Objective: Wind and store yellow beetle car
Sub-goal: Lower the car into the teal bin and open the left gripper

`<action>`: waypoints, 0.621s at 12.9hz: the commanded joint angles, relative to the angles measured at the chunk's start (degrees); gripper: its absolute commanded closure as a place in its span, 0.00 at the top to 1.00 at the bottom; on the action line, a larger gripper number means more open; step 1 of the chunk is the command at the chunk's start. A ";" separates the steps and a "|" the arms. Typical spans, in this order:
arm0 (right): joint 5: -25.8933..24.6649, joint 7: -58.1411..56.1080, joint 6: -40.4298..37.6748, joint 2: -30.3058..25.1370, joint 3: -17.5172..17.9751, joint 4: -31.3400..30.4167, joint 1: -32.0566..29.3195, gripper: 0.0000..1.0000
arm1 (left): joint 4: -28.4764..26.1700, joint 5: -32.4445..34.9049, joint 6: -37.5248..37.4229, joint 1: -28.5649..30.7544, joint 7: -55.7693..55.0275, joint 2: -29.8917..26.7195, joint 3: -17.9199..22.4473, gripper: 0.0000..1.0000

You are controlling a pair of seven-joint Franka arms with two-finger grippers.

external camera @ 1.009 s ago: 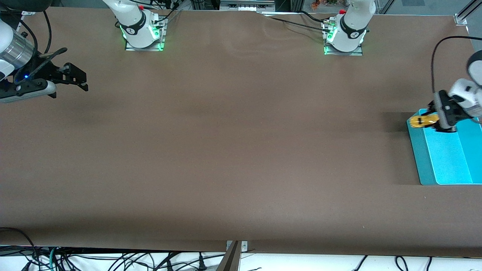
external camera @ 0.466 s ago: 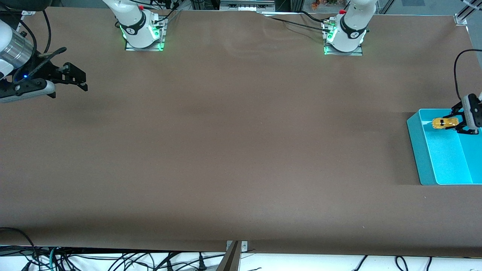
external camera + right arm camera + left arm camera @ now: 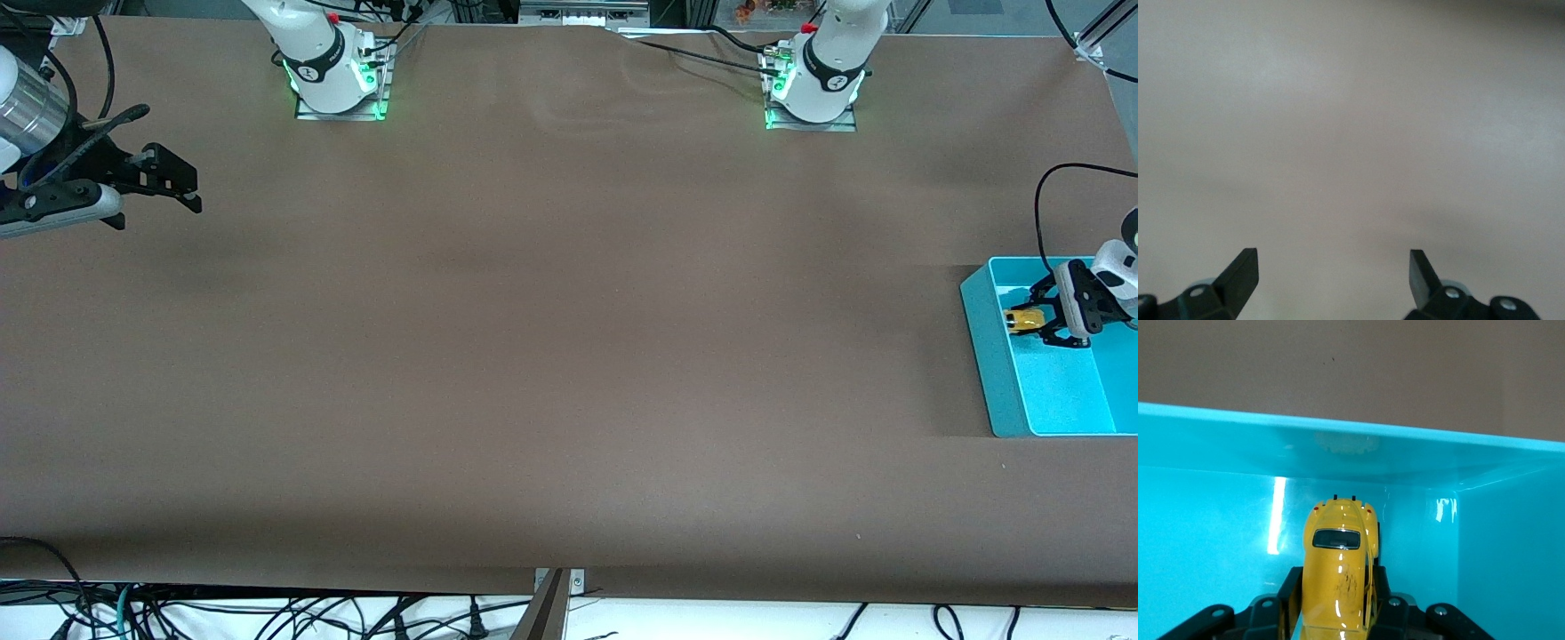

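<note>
**A:** Left gripper [image 3: 1036, 317] first: we have its two black fingers [image 3: 1290, 597] clamped on the flanks of the tiny bright-yellow beetle car with dark windows [image 3: 1337, 577], tail pointing at the wall ahead. Where do we hold it?

**B:** Over the shallow turquoise plastic tray [image 3: 987, 356] at the left arm's end of the brown table [image 3: 569, 356]. In the front view the car [image 3: 1024, 320] sits at about three o'clock from the table's middle, inside the tray's rim, close to the corner where two walls meet. We cannot tell whether its wheels touch the floor yet.

**A:** So we judge the winding done and the storing in hand?

**B:** That is our reading; nothing here shows the winding itself. What we see is the car inside the tray and gripped.

**A:** Next move, then?

**B:** We would lower until the wheels rest on the tray floor, spread the fingers just enough to free the body, then lift straight up so neither finger drags the car. If its spring is wound, it may roll into the wall at twelve o'clock of its nose once released.

**A:** And the right gripper [image 3: 182, 182]?

**B:** It waits with fingers spread wide, holding nothing, over bare table at about nine o'clock.
</note>
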 commanded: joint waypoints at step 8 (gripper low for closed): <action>-0.71 -0.63 -1.27 0.98 -0.86 1.29 0.51 1.00 | 1.60 -1.29 -3.88 -2.41 -0.35 -1.29 0.31 1.00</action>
